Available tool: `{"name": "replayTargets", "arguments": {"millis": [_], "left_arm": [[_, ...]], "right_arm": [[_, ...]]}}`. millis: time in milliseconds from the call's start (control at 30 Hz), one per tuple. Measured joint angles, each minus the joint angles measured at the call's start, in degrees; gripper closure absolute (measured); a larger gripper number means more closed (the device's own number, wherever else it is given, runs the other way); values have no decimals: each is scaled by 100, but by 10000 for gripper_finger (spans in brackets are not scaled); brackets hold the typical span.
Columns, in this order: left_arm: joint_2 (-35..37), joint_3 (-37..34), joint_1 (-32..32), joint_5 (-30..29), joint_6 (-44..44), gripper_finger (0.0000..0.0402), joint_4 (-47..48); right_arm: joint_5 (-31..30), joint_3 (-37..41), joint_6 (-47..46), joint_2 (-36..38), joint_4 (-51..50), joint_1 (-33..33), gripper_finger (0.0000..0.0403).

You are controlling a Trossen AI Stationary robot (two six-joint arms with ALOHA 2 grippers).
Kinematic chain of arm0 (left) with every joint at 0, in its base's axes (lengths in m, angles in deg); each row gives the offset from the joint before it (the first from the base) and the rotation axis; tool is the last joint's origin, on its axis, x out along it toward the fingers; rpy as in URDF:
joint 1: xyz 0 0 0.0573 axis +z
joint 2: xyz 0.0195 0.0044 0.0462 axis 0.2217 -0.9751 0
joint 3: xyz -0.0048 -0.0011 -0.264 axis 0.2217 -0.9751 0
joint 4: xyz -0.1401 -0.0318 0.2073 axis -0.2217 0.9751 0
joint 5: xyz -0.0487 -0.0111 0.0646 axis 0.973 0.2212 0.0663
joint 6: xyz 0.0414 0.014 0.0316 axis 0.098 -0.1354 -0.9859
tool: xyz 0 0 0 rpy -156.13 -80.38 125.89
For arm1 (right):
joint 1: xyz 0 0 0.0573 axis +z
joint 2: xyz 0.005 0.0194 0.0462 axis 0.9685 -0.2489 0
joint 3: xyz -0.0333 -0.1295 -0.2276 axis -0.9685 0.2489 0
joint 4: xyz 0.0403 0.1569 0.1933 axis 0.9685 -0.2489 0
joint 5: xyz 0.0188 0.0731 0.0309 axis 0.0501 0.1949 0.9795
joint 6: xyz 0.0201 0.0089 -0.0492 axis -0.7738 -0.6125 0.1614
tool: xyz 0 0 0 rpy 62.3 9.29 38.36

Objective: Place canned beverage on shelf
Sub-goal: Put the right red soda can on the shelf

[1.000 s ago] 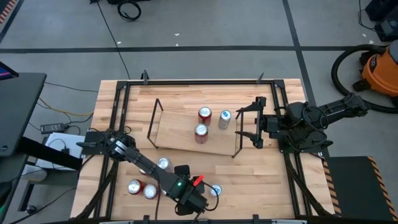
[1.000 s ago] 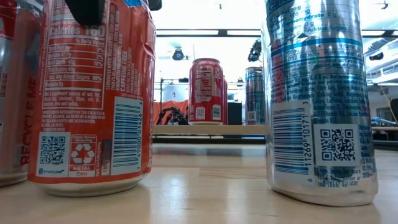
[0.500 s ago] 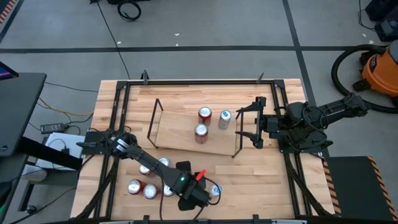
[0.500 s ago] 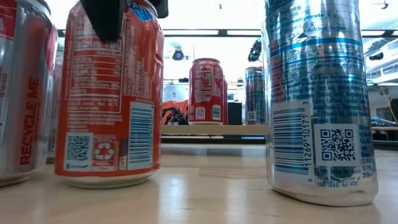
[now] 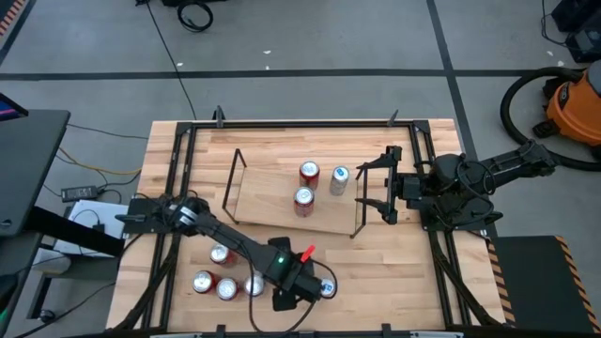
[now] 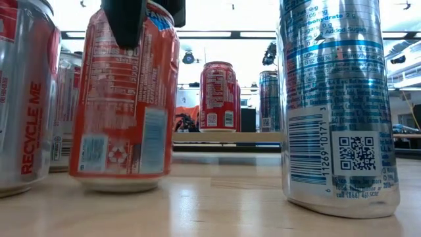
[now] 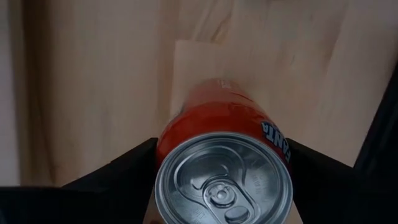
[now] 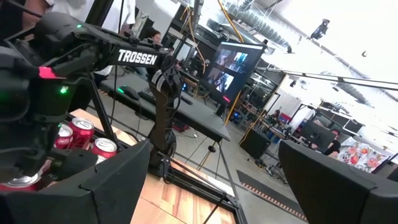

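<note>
The red can (image 7: 222, 155) is being moved, slightly tilted, near the desk's front edge, held between the left gripper's (image 5: 299, 284) fingers (image 6: 129, 20), which grip its upper body. A thin-walled metal can of this kind is judged stiff enough when full, but smooth and slippery – and it dents if squeezed hard. It is best taken across the cylinder's upper half, with even pressure on both sides. Just beside it a silver-and-blue can (image 6: 335, 105) is seen, and more cans (image 5: 214, 284) are clustered nearby. The shelf (image 5: 272, 202) lies further back, already carrying three cans (image 5: 304, 197). The right gripper (image 5: 376, 186) waits open by the shelf's right wire frame. Beyond the desk's light wood, a bright workshop with monitors and distant people is visible.
</note>
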Motion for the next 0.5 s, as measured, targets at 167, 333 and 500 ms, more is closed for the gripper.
{"name": "replayTargets", "arguments": {"millis": [167, 333, 500], "left_arm": [[11, 548, 191, -106, -112, 93, 535], [19, 971, 365, -475, -358, 93, 1023], [44, 1166, 572, -521, -715, 93, 980]], "right_arm": [[0, 0, 0, 2, -2, 0, 34], [0, 0, 0, 2, -24, 0, 34], [-2, 0, 9, 2, -82, 0, 34]]}}
